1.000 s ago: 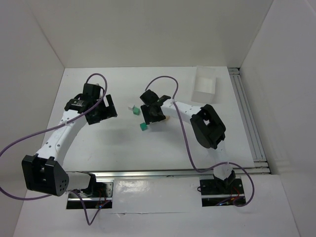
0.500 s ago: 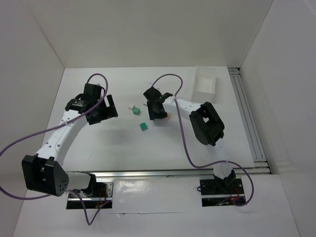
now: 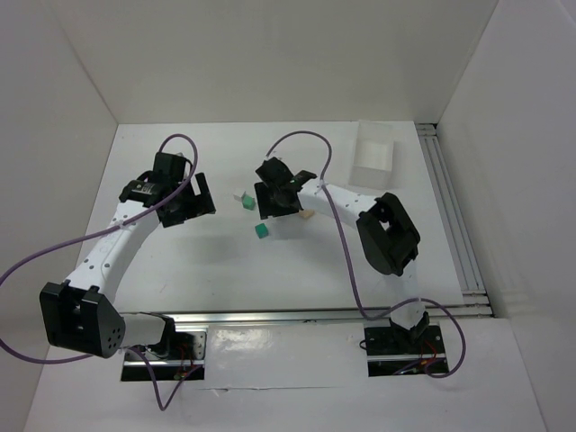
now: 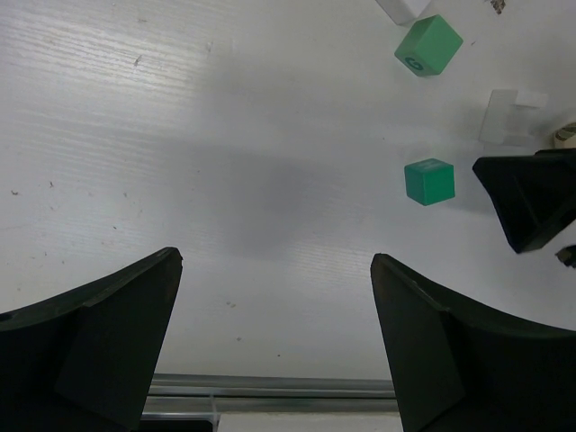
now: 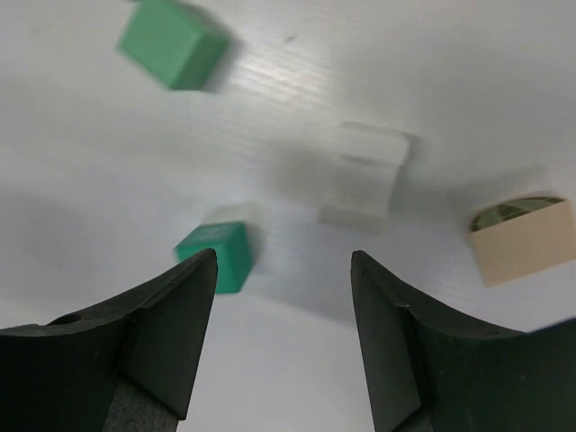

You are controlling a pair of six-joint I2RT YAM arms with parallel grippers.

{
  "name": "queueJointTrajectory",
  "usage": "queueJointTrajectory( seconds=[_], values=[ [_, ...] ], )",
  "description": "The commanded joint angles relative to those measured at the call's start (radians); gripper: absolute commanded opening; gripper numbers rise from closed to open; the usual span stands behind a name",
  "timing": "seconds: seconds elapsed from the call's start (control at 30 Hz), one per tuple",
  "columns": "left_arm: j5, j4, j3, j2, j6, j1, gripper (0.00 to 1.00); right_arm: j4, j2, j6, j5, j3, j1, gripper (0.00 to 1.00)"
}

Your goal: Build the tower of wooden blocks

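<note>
The wood blocks lie apart on the white table, none stacked. One teal-green cube sits just below my right gripper. A second cube lies to its left beside a small white piece. A pale tan rounded piece lies to its right. In the right wrist view the gripper is open and empty above the table, with one cube by its left finger, the other cube farther off, a clear piece and the tan piece ahead. My left gripper is open and empty, and also shows in its wrist view.
A clear rectangular tray stands at the back right. A metal rail runs along the table's right edge. The left wrist view shows both cubes and the right gripper's finger at its right side.
My right gripper has shifted slightly back and to the left above the blocks, and its elbow has swung right. The blocks and the left arm have not moved.
</note>
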Motion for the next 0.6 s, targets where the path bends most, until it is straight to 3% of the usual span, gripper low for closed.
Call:
queueJointTrajectory(
  seconds=[0.0,0.23,0.57],
  values=[
    [0.0,0.014,0.01,-0.016,-0.016,-0.005,1.0,0.097,-0.073,-0.029,-0.146,-0.03,0.014,0.68],
    [0.0,0.014,0.001,-0.016,-0.016,-0.005,1.0,0.111,-0.01,-0.072,-0.329,-0.03,0.024,0.76],
    [0.0,0.014,0.001,-0.016,-0.016,-0.005,1.0,0.01,0.101,-0.118,-0.225,0.076,0.056,0.65]
  ],
)
